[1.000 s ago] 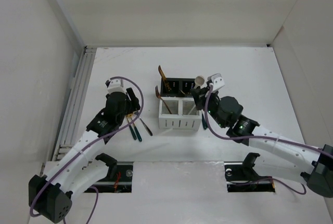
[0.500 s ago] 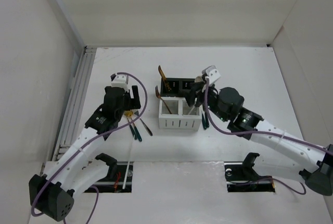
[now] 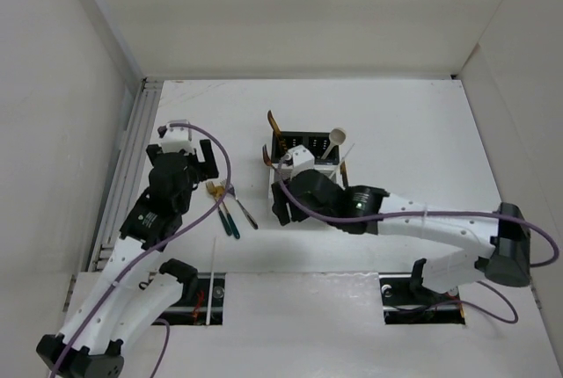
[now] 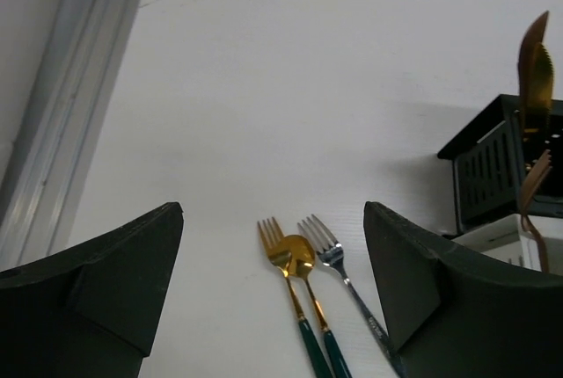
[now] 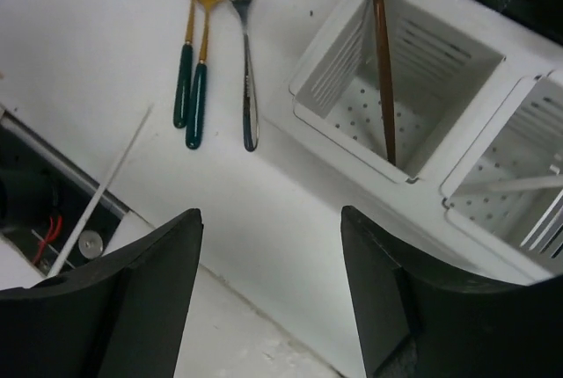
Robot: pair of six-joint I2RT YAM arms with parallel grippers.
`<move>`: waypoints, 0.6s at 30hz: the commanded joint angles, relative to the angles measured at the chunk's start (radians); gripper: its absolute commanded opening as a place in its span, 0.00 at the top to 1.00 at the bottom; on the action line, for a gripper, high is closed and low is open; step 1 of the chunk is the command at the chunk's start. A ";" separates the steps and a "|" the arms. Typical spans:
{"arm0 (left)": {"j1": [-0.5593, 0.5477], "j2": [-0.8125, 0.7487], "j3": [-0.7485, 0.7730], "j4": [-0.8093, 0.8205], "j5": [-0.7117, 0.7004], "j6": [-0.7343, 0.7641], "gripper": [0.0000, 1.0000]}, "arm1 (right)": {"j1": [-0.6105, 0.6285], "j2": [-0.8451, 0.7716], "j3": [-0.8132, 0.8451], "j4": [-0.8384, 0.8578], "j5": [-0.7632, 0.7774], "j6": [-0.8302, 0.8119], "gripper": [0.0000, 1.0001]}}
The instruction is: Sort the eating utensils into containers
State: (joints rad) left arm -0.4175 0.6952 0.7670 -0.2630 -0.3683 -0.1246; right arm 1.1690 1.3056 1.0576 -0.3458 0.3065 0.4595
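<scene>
Three eating utensils lie side by side on the table: a gold fork [image 4: 274,242], a gold spoon [image 4: 301,255] and a silver fork [image 4: 325,242], the gold ones with teal handles [image 5: 186,88]. My left gripper [image 4: 273,211] hangs open just behind them with nothing between its fingers. The containers [image 3: 303,186] stand mid-table, black bins behind white ones. A cream spoon [image 3: 337,137] and copper utensils [image 3: 274,121] stick up from them. One copper utensil [image 5: 383,61] leans in the left white bin [image 5: 327,127]. My right gripper [image 3: 281,204] is open and empty over the table in front of that bin.
A thin white stick [image 3: 211,279] lies across the table's front edge near the left arm's base opening. A metal rail [image 3: 132,167] runs along the left side. White walls close in the table on the left, back and right.
My right gripper opened, left the cream spoon standing in the bins and swung left to the white bins' front. My left gripper opened wider and drew back left. The white stick appeared at the front edge.
</scene>
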 commanded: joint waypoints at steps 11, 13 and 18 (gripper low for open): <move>0.164 -0.167 0.115 0.019 -0.159 0.178 0.18 | 0.210 0.432 0.357 -0.175 0.068 0.467 0.37; 0.164 -0.181 0.124 0.019 -0.138 0.187 0.18 | 0.210 0.472 0.375 -0.095 0.014 0.501 0.45; 0.175 -0.192 0.193 0.028 -0.129 0.189 0.18 | 0.268 0.677 0.655 -0.293 0.085 0.579 0.45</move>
State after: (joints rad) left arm -0.2508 0.5041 0.9028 -0.2710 -0.5014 0.0444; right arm 1.4021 1.9125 1.5600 -0.5957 0.3809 0.9546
